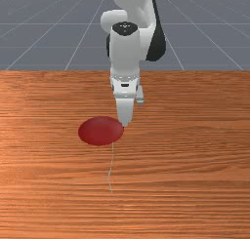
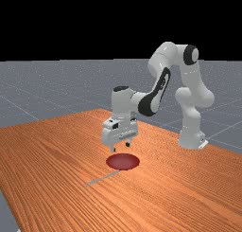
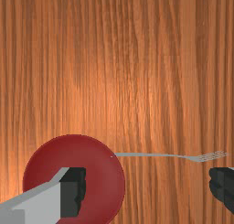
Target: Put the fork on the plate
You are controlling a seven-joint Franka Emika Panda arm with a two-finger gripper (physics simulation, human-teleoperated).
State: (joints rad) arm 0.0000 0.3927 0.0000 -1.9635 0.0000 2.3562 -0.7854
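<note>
A slender grey fork [image 3: 170, 155] with fine, narrow tines

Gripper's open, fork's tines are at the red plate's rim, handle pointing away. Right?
No, fork is reversed: the wrist view shows its handle end at the red plate's rim, tines pointing away. Gripper is open, yes.

Grey fork [image 3: 196, 159] flat, handle end at red plate [image 3: 103, 186].
</note>
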